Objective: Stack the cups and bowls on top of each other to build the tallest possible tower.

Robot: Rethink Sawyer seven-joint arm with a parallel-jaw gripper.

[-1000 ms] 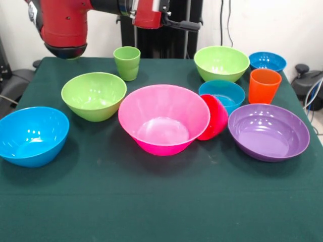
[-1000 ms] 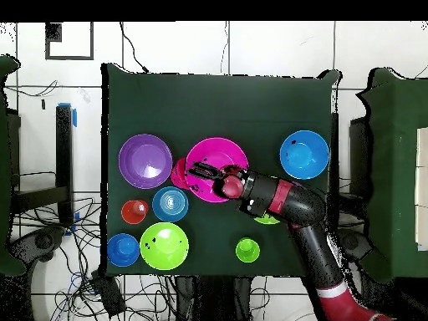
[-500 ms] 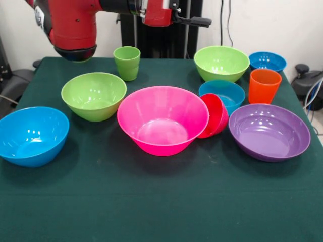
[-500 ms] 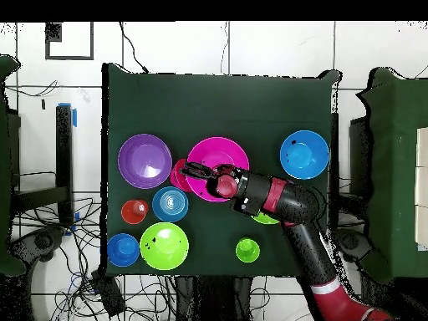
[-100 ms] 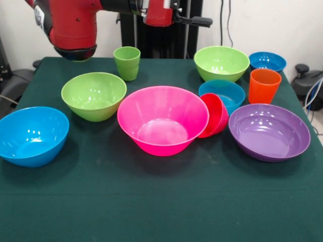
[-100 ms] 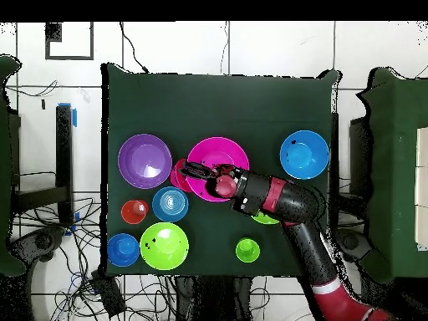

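The big pink bowl stands mid-table. A small red-pink bowl leans tilted against its side, next to a blue bowl and the wide purple bowl. The orange cup, a lime bowl and a small blue bowl stand behind them. The light green cup, a second lime bowl and a large blue bowl are on the other side. My gripper hangs high above the pink bowl's edge nearest the red-pink bowl; it also shows at the top edge.
In the overhead view my arm crosses over the lime bowl near the base. The green tablecloth has open room along the front edge. Cables and chairs lie beyond the table sides.
The arm has lifted a little and the gripper has shifted along the pink bowl toward the red-pink bowl. The pink bowl nudged slightly; over the last half second nothing moved.
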